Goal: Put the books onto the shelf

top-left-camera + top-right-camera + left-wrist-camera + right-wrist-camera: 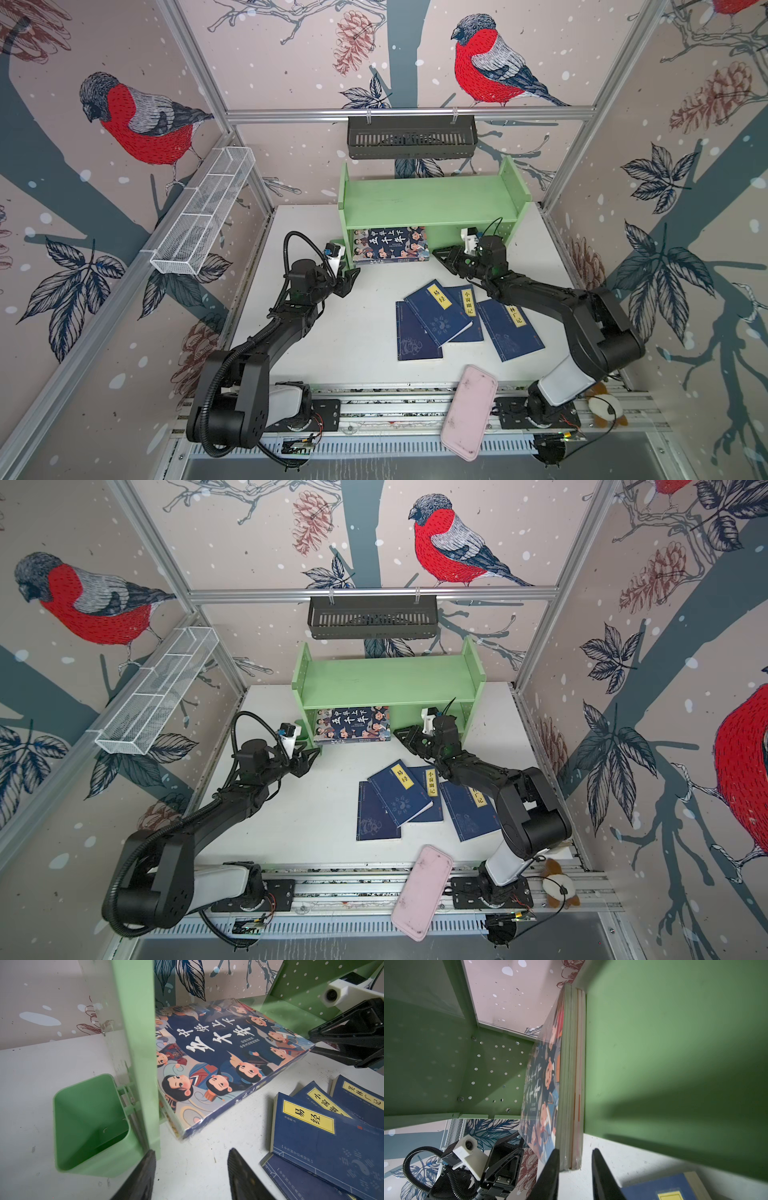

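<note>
1. In both top views, the large thick book with cartoon figures on its glossy cover (390, 245) (353, 724) lies flat in the bottom tier of the light green wooden two-tier shelf (432, 199) (390, 679). Its front pokes out over the white table (332, 332). Four thin navy-blue paperbacks with yellow labels (436, 316) (399, 796) overlap on the table nearby. The left gripper (351, 280) (309, 760) and right gripper (440, 255) (401, 733) flank the big book's front corners.
2. In the left wrist view, the left gripper (192, 1151) is spread, with only bare table between its jaws.
3. In the right wrist view, the right gripper (575, 1150) straddles the book's corner (546, 1084). One finger (550, 1172) is at the cover and the other stands apart, so we see no pinch yet. We judge this book stiff, fairly heavy and slick in its film, so it calls for a deep grip across its thickness. The paperbacks (664, 1188) look light and floppy, so lift them by a raised edge.
</note>
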{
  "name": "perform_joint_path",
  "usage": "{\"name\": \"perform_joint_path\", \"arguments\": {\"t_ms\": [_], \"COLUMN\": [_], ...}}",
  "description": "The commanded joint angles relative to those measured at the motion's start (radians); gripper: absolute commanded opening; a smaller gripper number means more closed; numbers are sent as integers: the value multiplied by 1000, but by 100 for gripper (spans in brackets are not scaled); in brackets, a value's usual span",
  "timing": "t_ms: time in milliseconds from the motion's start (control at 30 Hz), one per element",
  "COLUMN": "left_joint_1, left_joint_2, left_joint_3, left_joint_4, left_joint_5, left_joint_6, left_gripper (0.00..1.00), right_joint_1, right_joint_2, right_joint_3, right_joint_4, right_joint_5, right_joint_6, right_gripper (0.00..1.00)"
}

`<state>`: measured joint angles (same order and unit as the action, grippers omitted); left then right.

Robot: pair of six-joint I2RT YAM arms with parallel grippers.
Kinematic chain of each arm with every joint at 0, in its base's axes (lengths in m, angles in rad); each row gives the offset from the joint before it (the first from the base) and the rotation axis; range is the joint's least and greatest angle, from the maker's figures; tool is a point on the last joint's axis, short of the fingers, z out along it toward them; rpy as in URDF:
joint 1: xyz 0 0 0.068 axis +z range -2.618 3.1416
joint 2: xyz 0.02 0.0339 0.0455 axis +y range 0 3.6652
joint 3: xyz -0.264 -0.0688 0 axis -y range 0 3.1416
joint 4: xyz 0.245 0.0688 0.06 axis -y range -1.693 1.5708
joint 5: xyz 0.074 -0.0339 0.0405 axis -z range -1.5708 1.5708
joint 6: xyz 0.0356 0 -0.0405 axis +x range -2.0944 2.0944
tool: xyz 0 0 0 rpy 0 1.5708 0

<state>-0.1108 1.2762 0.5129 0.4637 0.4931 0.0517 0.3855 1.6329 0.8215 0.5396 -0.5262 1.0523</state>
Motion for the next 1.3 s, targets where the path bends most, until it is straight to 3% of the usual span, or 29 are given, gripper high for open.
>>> {"name": "perform_joint_path", "arguments": {"t_ms": [0,467,1033,1267], "left_joint_1": [-1,-3,-6,-13], "left_joint_2": [11,64,112,117], "left_joint_3": [8,1,16,18], "left_joint_4": [80,203,262,267], "left_joint_5": [-28,-72,-53,-39], "left_joint_6": [19,0,-10,-9], "left_gripper": [53,50,35,33], "right_joint_1": [-2,-3,-4,-4], "right_joint_2": [14,106,170,198], "right_joint_3": [19,91,139,174], "right_joint_4": [46,74,102,99], "right_joint_5": [-14,-61,-111,-127], "right_joint_6": [12,27,35,35], "right_gripper": [28,29,29,29]}}
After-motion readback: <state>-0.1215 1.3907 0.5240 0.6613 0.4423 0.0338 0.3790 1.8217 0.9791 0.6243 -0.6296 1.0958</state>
